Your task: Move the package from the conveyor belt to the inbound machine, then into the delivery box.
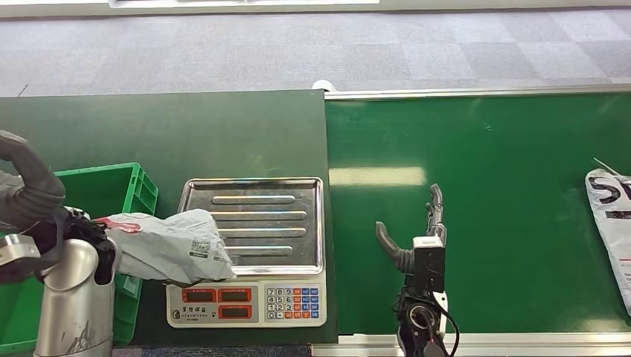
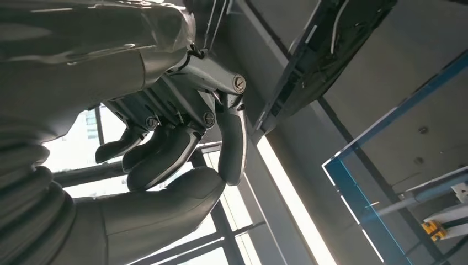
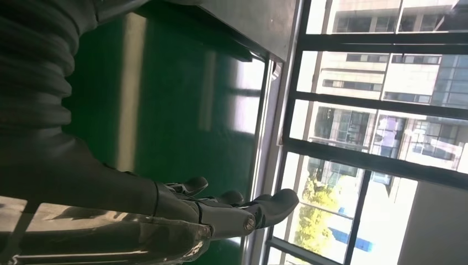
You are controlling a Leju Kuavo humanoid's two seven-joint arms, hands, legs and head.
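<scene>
The big green conveyor belt (image 1: 476,223) fills the right side of the head view, from 1 o'clock down to 5 o'clock. A dark green tabletop (image 1: 164,134) sits on the left half.

At 8 o'clock is a green delivery box (image 1: 134,190). Just right of it, near 6 o'clock, is the inbound machine (image 1: 253,253), a scale with a shiny metal tray and number buttons.

The package (image 1: 167,245) is a grey plastic mail bag. It is at about 7 o'clock, half over the left edge of the scale and half over the box. The left hand (image 1: 78,238) grips nothing. In the left wrist view the fingers (image 2: 165,154) curl in tight against the thumb.

Another grey bag (image 1: 610,223) lies on the belt at 3 o'clock.

The right hand (image 1: 417,238) is over the belt at 5 o'clock. Its fingers are spread and it holds nothing.

The bag looks soft, floppy and light. The plastic looks slippery, so it could slide out. I think a good spot to hold is a bunched-up end. It should drop into the box easily.
</scene>
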